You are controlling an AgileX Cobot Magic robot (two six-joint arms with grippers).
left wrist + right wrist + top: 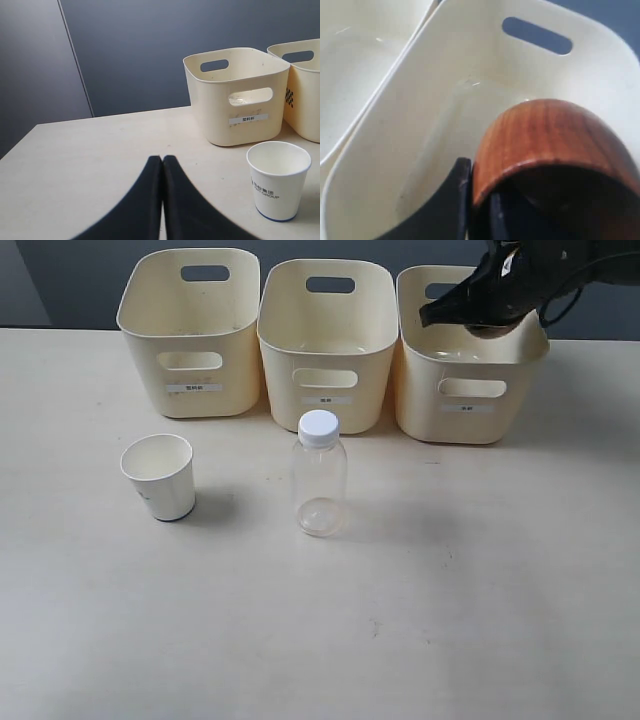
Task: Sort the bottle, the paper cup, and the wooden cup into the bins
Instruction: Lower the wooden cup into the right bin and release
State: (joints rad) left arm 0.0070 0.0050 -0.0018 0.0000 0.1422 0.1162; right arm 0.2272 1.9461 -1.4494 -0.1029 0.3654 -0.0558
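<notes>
The clear bottle with its white cap stands mid-table. To its left stands the white paper cup, seen also in the left wrist view. Three cream bins line the back: left, middle, right. My right gripper hangs over the right bin, shut on the rim of the reddish-brown wooden cup, one finger outside the wall and one inside. The cup's mouth faces the wrist camera. My left gripper is shut and empty, out of the exterior view, well short of the paper cup.
The left bin shows behind the paper cup in the left wrist view, with a second bin beside it. The table's front half is bare light wood. A dark wall stands behind the bins.
</notes>
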